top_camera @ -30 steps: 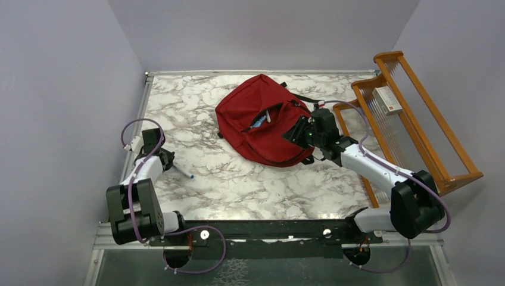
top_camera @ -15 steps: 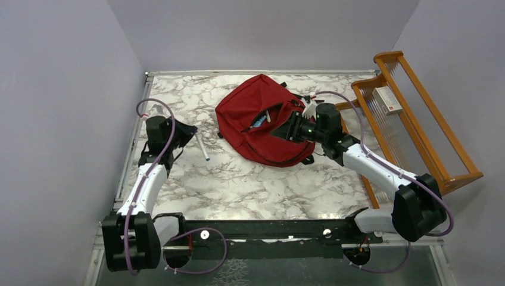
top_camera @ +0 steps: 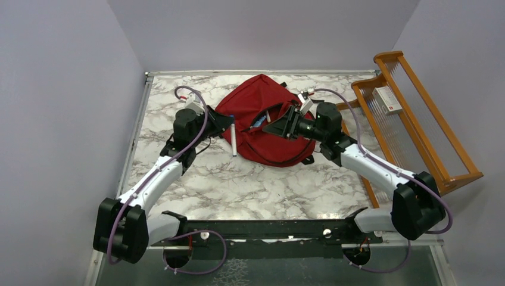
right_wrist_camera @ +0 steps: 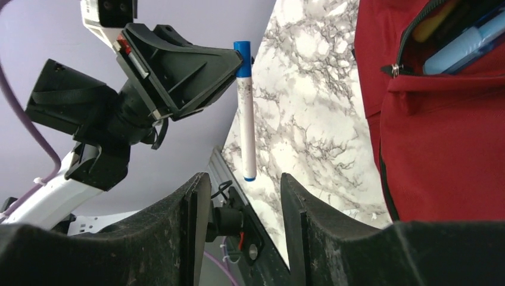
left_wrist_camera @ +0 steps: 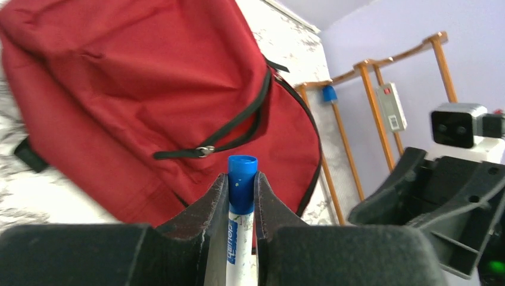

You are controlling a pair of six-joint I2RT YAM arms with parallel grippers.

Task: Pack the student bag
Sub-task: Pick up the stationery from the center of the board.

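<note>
The red student bag (top_camera: pixel 262 101) lies on the marble table at the back centre, its front pocket (top_camera: pixel 257 124) unzipped with pens inside (right_wrist_camera: pixel 458 44). My left gripper (top_camera: pixel 229 125) is shut on a white marker with a blue cap (top_camera: pixel 233 143), held in the air at the bag's left edge; the cap (left_wrist_camera: pixel 242 179) sits between the fingertips. The marker also shows in the right wrist view (right_wrist_camera: pixel 245 113). My right gripper (top_camera: pixel 280 126) is open and empty, over the bag beside the open pocket, facing the left gripper.
An orange wooden rack (top_camera: pixel 417 119) stands at the right side of the table, holding a small white box (top_camera: pixel 388 100). Black bag straps (top_camera: pixel 306 98) trail toward the rack. Purple walls close in left, back and right.
My left arm has swung from the table's left edge rightward to the bag, carrying the marker. My right gripper has shifted a little left over the bag and turned toward the pocket.
</note>
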